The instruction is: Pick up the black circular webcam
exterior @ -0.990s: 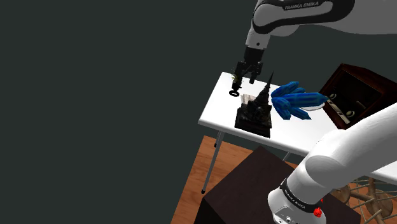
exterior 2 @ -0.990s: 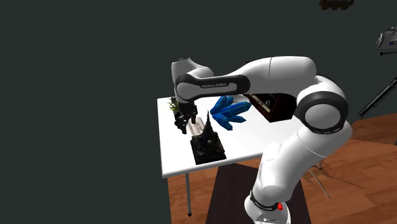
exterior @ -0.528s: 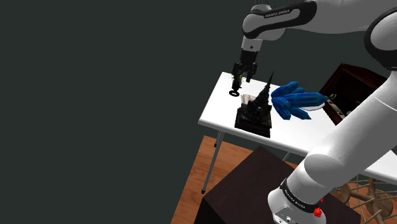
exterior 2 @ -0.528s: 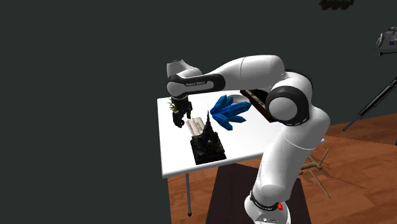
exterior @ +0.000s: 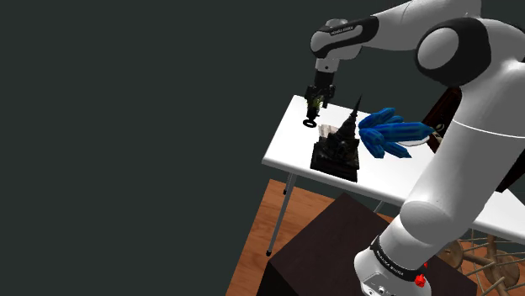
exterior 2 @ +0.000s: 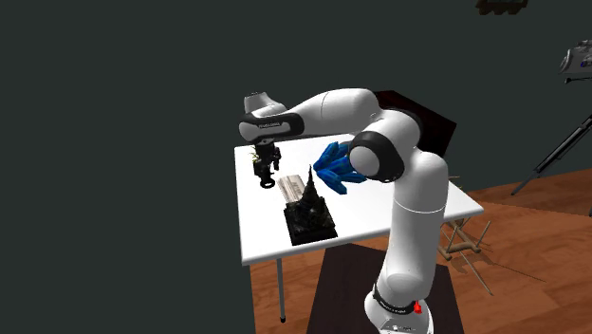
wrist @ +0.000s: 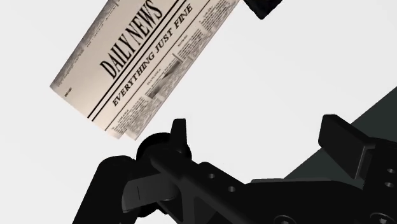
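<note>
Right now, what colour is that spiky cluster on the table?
The cluster is bright blue; shoulder view shows it best.

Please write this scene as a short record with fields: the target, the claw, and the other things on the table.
target: black webcam, standing on the white table near a corner
arm: claw open, just above the webcam
other things: newspaper, dark spired model, blue crystal
task state: webcam not yet lifted

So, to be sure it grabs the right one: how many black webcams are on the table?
1. The webcam lies near the white table's edge, just below the gripper, beside the newspaper. Another could hide behind the dark spired model.
</note>
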Tool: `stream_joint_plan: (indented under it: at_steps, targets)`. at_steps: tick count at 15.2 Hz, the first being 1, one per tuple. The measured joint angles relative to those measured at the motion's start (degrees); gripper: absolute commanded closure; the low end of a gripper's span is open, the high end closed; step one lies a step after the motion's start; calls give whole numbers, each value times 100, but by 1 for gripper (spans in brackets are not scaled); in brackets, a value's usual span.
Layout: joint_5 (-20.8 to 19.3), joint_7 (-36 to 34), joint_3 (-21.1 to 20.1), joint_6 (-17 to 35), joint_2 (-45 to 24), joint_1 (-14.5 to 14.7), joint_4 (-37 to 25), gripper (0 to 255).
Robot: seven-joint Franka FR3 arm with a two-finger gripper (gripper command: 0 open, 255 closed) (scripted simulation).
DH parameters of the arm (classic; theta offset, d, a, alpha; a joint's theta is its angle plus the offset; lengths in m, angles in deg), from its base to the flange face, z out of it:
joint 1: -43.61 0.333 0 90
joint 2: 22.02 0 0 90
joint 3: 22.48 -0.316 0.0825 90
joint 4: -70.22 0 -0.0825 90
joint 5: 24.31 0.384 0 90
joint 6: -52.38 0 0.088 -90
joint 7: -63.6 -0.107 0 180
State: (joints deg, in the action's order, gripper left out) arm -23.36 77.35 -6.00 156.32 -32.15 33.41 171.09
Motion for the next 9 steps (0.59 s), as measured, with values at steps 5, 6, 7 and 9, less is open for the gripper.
stream_joint_plan:
  at_steps: [5,6,7,9]
  targets:
    - [233,317,93,-217,-1174,-333,-1345,0]
    - [274,365,102,-301,-1402,-408,-1649,0]
    - [318,397,104,-391,-1646,-480,-1978,0]
    - [392,471,106,-462,-2055,-623,-2447,0]
